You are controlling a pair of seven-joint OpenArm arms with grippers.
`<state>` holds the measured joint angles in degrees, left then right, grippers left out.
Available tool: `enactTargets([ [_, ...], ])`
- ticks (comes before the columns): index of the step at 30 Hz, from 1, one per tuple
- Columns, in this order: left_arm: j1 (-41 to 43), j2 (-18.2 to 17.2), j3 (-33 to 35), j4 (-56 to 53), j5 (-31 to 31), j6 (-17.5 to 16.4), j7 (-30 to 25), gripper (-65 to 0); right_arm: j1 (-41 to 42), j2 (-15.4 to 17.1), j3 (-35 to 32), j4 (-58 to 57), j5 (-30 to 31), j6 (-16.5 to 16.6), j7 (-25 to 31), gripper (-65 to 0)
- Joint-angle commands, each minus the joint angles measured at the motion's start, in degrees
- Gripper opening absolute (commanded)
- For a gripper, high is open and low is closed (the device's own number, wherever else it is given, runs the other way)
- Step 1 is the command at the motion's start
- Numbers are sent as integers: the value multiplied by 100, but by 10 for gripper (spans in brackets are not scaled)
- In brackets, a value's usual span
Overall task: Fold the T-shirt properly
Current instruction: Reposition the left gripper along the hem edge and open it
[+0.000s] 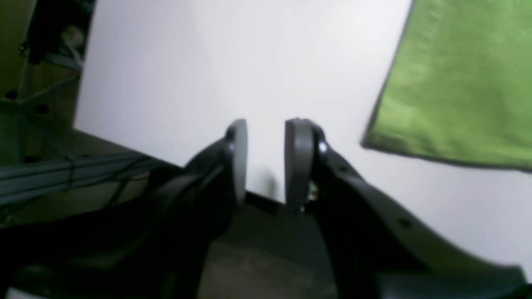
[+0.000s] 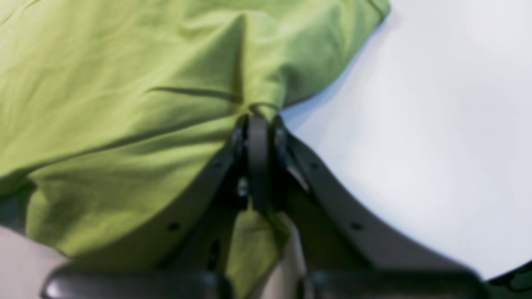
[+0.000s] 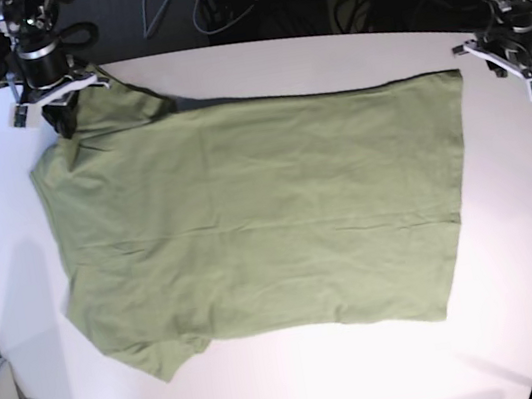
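One T-shirt (image 3: 259, 221), lengthwise left-right, collar leftward

T-shirt (image 3: 259, 216) lies flat across the middle of the tabletop (image 3: 517, 251), hem toward base view's right, sleeves toward its left. Right claw (image 3: 59, 119) at far-left corner, on the shirt's far sleeve. Left claw (image 3: 511, 54) at far right, just beside the hem corner, apart from it.
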<state>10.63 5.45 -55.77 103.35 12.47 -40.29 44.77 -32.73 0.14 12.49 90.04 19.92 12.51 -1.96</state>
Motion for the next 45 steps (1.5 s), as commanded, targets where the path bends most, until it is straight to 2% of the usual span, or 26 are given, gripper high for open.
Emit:
enactTargets([
  [1,-13,-49,-10,175,-161,29,-113,-499,-46,25,4,38,-27,81,-46,-647],
  [5,49,-57,201,263,-451,29,-7,-500,-46,25,4,38,-27,81,-46,-647],
  [9,40,-163,597,280,-513,29,459,-501,-46,25,12,38,-27,81,-46,-647],
  [13,40,-304,843,289,-1032,29,942,-503,-46,25,21,38,-27,81,-46,-647],
  [21,14,-1007,852,228,-2262,29,1901,-503,-46,87,4,38,-27,81,-46,-647],
  [26,-13,-1112,860,34,-2421,29,1962,-499,-46,104,4,29,-27,81,-46,-649],
  [34,31,-1183,1625,-353,-2438,29,1953,-499,-46,104,4,-6,-27,81,-46,-649],
  [41,-13,-1200,1608,-353,-2429,29,1962,-499,-46,104,4,-6,-27,81,-46,-649],
  [45,-127,-1174,1274,-432,-2412,29,1962,-499,-46,104,-5,-6,-27,81,-46,-649],
])
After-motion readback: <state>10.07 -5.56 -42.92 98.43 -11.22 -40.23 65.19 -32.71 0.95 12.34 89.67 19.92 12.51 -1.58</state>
